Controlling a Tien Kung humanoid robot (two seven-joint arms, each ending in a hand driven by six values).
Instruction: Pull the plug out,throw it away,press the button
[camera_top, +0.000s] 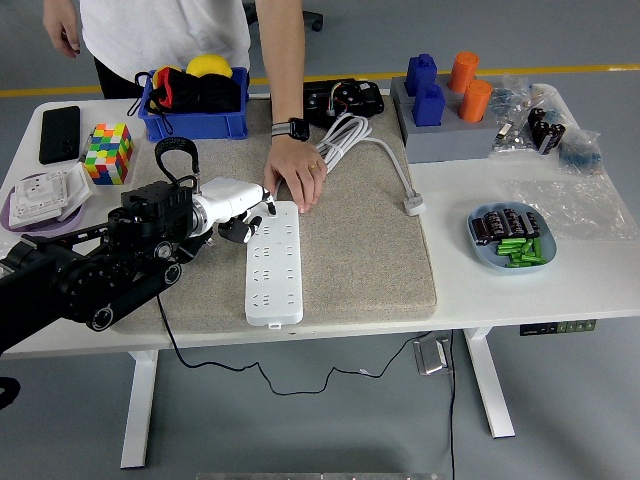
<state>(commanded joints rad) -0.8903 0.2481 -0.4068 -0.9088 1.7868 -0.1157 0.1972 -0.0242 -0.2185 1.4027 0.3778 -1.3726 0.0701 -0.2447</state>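
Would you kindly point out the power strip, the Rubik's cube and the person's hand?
power strip (274, 270), head view, middle of its top face
Rubik's cube (108, 152), head view, its top face
person's hand (297, 175), head view, its back

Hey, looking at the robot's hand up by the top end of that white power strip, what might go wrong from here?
1. The person's hand rests on the power strip's far end, right beside the left hand. A press there may bump or pinch the person's fingers.
2. A black plug-like object seems to sit under the left hand, though that is unclear; if so, it may drop onto the strip or snag the press.
3. The strip lies loose on the grey mat, so an off-centre push may slide it.
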